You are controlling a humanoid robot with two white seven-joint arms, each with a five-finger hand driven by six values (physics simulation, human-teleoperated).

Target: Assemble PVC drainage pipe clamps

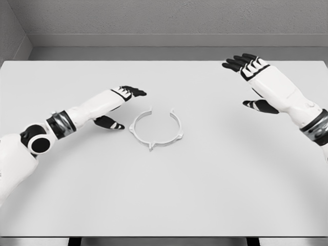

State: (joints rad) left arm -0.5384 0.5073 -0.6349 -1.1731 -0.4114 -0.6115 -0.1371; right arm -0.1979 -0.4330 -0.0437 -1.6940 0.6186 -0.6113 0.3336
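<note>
Head view: both hands empty, fingers spread; left hand (120, 105) just beside the pipe clamp ring (156, 129), right hand (253, 82) well apart. I'd pinch the rim gently.

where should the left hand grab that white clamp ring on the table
Pinch the thin band on the near-left arc of the clamp ring, coming from above on the side facing the left hand. It lies flat with its gap at the far side and small tabs sticking out, so avoid those.

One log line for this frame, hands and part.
left hand: open, beside clamp ring, no contact | right hand: open, raised at far right | ring: flat on table, gap facing away
</note>
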